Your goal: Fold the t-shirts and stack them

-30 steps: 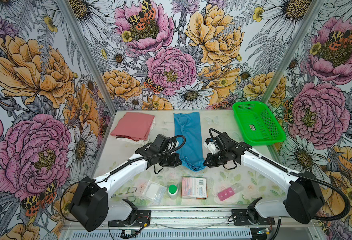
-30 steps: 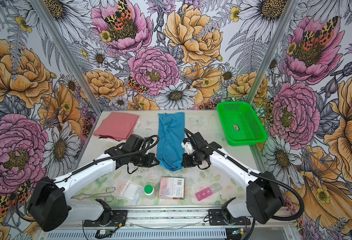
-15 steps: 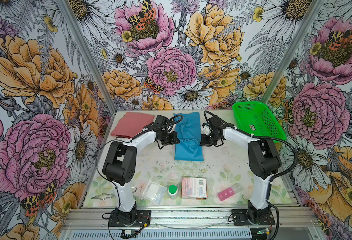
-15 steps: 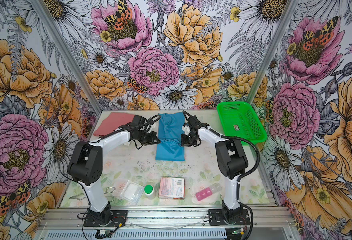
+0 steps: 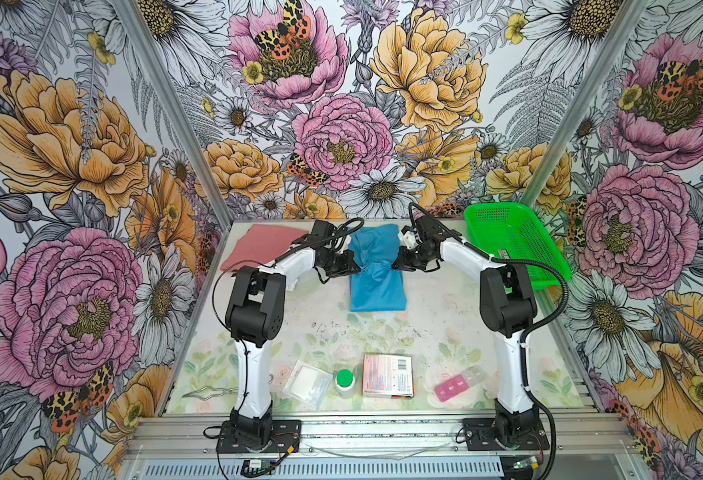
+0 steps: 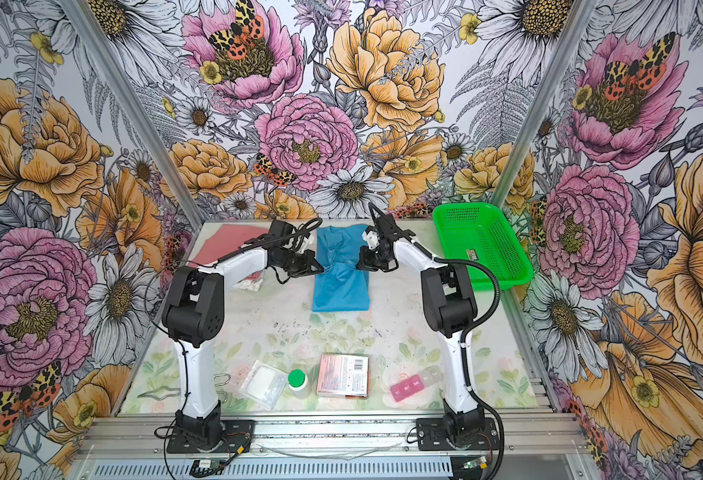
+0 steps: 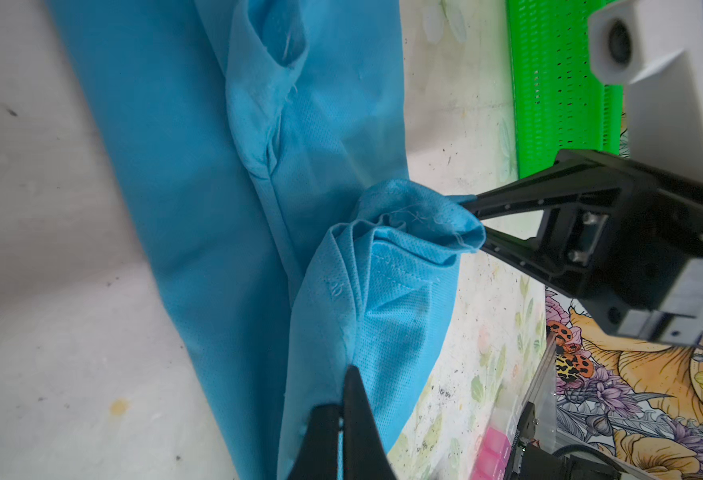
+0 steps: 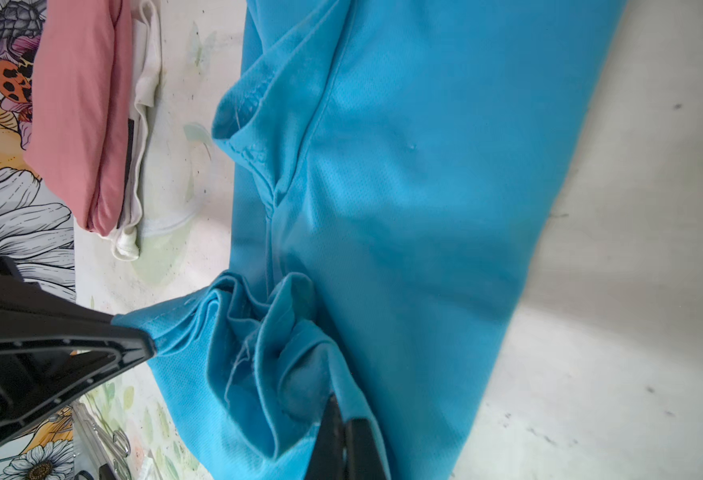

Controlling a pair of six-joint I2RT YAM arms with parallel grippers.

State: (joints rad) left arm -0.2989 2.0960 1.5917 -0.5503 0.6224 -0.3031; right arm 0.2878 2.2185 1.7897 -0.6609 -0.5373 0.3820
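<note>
In both top views the blue shirt (image 5: 377,286) is lying by the far edge of the desk (image 5: 341,332), between the pink shirt (image 5: 266,245) and the basket (image 5: 507,241). The left gripper (image 5: 355,269) and right gripper (image 5: 395,266) are pinching its side edges. The left wrist view is showing cloth bunching at the right gripper's tips. The right wrist view is showing white cloth (image 8: 144,83) touching the pink shirt.

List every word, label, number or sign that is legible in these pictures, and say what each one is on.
No text here can be read with confidence.
Pink pill box: white lettering on the lids, too small to read.
Flat pink box: barcode and print, blurred.
Green basket: a sticker inside, unreadable.
Blue t-shirt: a small mark by the hem, not legible.
</note>
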